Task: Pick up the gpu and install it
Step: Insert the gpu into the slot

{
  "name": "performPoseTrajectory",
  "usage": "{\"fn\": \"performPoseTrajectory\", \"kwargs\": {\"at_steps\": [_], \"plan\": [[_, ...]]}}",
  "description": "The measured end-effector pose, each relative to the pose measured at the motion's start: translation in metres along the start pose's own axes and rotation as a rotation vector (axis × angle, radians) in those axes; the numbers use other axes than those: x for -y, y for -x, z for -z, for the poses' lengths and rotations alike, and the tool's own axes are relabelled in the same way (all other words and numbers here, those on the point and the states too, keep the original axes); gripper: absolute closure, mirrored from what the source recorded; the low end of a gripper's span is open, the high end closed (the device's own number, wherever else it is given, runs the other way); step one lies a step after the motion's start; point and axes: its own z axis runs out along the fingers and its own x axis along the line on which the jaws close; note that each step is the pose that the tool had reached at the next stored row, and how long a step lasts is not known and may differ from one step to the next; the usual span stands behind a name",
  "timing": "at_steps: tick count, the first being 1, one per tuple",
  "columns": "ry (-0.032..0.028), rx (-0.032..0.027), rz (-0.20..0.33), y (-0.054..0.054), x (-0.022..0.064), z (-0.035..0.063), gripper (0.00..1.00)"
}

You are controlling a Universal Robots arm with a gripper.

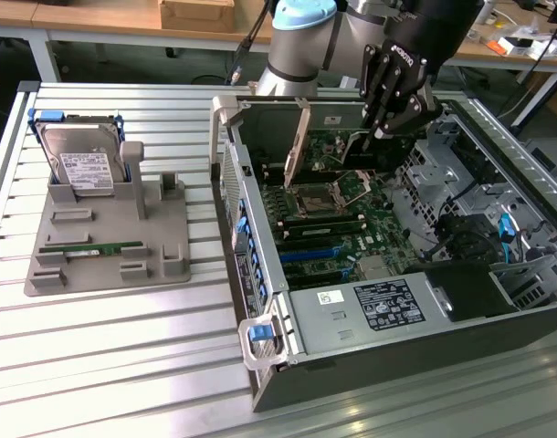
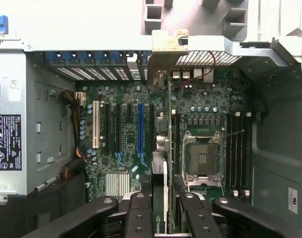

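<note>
I find the end effector (image 2: 163, 210) clamped on the gpu (image 2: 160, 191), which is held edge-on over the motherboard (image 2: 116, 124) with its bracket (image 2: 169, 47) at the case's rear. Risk: if the card tilts, it could miss its slot or the bracket could snag. Legible: "NVIDIA" on the card. The power supply label (image 2: 6, 141) is unreadable.

I'm looking at a silver worktop (image 1: 123, 347) of ribbed aluminium rails running across the scene. Two things rest directly on it. A grey moulded parts holder (image 1: 105, 224) sits toward the exterior view's left. An open computer case (image 1: 397, 365) lies toward the exterior view's right, with a strip of bare rail between them.
</note>
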Motion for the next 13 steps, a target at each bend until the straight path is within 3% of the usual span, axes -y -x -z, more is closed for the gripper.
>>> {"fn": "performPoseTrajectory", "kwargs": {"at_steps": [13], "plan": [[0.0, 0.0, 0.0, -0.0012, 0.0004, -0.0068, 0.74]]}}
